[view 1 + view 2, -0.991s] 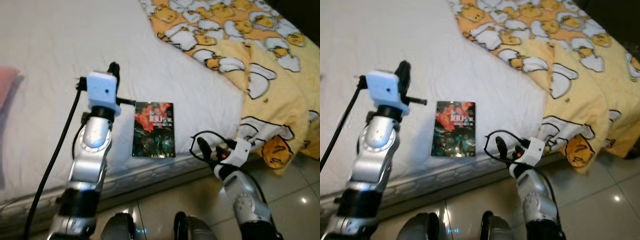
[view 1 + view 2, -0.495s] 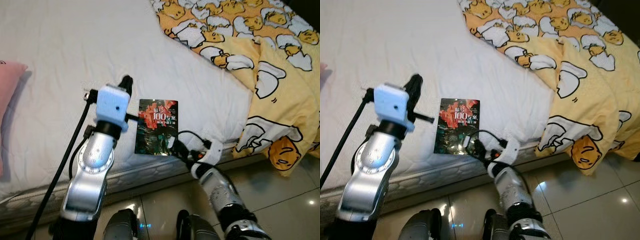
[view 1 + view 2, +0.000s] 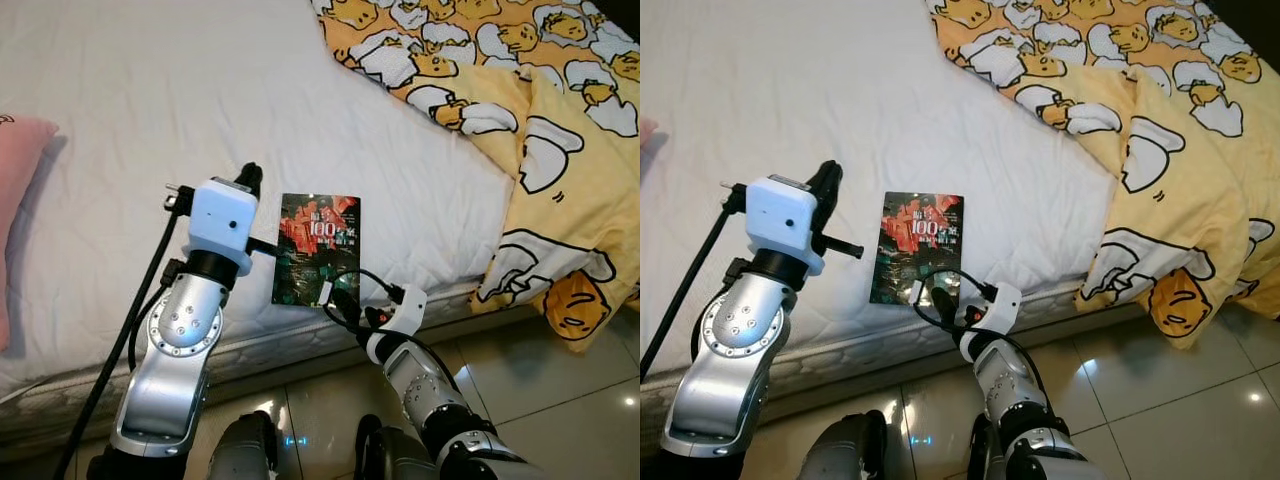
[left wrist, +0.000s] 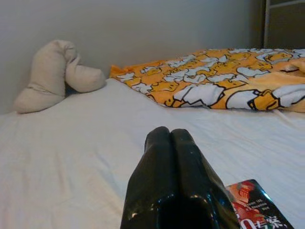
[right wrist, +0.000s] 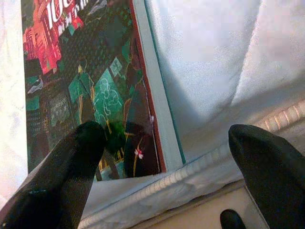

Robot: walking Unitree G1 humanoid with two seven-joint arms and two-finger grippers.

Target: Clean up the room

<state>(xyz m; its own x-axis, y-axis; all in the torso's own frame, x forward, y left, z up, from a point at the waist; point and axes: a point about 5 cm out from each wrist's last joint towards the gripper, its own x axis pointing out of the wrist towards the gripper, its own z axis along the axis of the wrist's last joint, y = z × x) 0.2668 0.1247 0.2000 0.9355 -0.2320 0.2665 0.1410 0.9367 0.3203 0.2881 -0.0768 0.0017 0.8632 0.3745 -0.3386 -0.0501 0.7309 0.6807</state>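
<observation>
The right tool [image 3: 338, 300] has swung in from the bed's edge to the book's near corner. Left tool [image 4: 177, 188], pressed together, hovers above the bed [image 3: 150, 110]; the book [image 3: 316, 250] lies ungrasped between the right tool's spread fingers; pickup remains.

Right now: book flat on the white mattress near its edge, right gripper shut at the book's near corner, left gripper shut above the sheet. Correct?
Not quite. The right gripper is open, as the right wrist view shows: its fingers straddle the near corner of the book. The rest holds: the left gripper is shut above the mattress.
</observation>
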